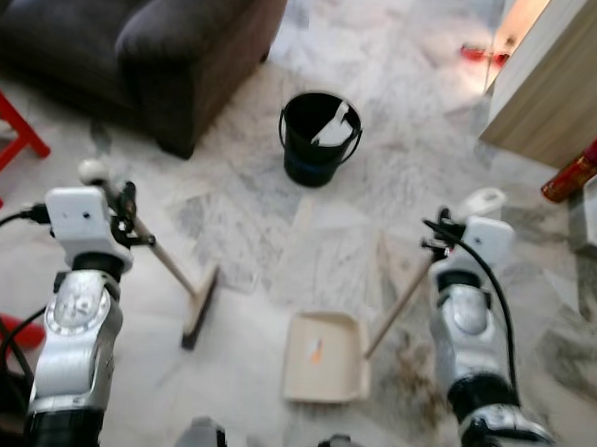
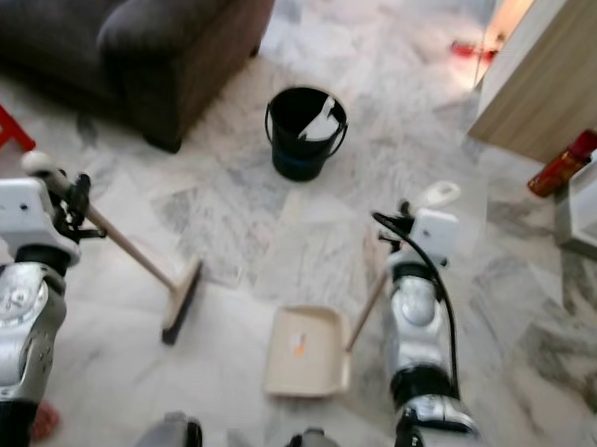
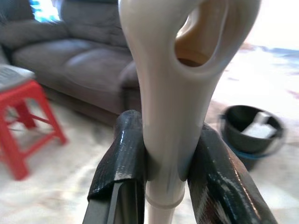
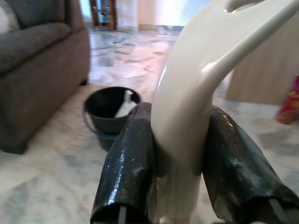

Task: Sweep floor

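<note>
L gripper [image 3: 166, 163] is clamped on the cream plastic top of the broom handle [image 1: 166, 260], both black fingers [image 3: 122, 158] pressed against it. The handle slants down from the gripper to the broom head [image 1: 200, 307], which rests on the marble floor [image 1: 406, 79], left of the dustpan.

R gripper [image 4: 180, 154] grips the cream top end of the dustpan handle [image 1: 399, 307], fingers tight on either side. The handle runs down at a slant to the dustpan [image 1: 325, 357], which lies flat on the floor between the two arms, w/ a small orange bit [image 1: 317, 352] inside the pan.

Broom head and dustpan are near each other but apart, w/ bare floor between.

A black bucket [image 1: 318, 139] stands farther ahead, roughly centre, something white [image 1: 332, 129] inside it. A dark grey sofa [image 1: 138, 35] sits ahead on the robot's left, and a red stool [image 3: 25, 121] is beside it. A wooden cabinet [image 1: 561, 77] is ahead on the right, w/ a red can [image 1: 580, 168] standing on the floor near its base.
</note>
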Motion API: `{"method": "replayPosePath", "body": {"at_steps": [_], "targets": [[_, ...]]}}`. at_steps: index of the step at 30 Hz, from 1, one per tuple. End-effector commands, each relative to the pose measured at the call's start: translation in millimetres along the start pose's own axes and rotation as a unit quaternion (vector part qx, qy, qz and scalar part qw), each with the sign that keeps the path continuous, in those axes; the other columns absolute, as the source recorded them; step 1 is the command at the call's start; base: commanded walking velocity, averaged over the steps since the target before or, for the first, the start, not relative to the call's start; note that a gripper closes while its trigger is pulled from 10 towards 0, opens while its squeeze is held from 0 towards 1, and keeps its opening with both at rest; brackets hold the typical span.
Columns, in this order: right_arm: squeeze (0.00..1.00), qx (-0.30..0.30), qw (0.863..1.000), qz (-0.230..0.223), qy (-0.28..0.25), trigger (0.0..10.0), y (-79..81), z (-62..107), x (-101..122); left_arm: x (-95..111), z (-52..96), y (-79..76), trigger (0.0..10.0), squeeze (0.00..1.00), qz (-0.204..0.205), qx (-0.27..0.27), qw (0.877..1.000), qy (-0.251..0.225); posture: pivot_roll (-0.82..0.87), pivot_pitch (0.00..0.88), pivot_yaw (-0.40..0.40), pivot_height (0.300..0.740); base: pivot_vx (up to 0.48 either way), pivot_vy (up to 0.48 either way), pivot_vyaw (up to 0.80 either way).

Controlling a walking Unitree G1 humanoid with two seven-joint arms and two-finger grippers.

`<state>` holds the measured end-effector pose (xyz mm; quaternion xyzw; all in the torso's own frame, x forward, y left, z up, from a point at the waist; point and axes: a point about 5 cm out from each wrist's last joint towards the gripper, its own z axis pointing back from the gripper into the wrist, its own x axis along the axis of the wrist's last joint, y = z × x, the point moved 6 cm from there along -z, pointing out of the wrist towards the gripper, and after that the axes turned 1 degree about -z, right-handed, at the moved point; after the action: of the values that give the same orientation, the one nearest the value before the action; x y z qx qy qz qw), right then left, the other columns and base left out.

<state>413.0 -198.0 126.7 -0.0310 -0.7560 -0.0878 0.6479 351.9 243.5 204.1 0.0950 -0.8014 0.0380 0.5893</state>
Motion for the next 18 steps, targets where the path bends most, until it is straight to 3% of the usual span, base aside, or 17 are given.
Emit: {"method": "replayPosePath", "body": {"at_steps": [1, 18], "targets": [[0.00, -0.013, 1.000, -0.006, -0.013, 10.0, -9.2, -2.0, 7.5, 14.9, 0.3, -2.7, 10.0, 0.00, -0.002, -0.001, 1.000, -0.031, 0.11, 0.234, -0.079, 0.740, 0.281, 0.000, 0.00], [0.00, -0.009, 1.000, -0.008, -0.009, 10.0, -6.9, -3.0, 7.3, 21.8, -0.4, 3.8, 10.0, 0.00, -0.008, 0.006, 0.999, -0.044, 0.11, 0.216, -0.084, 0.740, 0.283, 0.000, 0.00]]}}
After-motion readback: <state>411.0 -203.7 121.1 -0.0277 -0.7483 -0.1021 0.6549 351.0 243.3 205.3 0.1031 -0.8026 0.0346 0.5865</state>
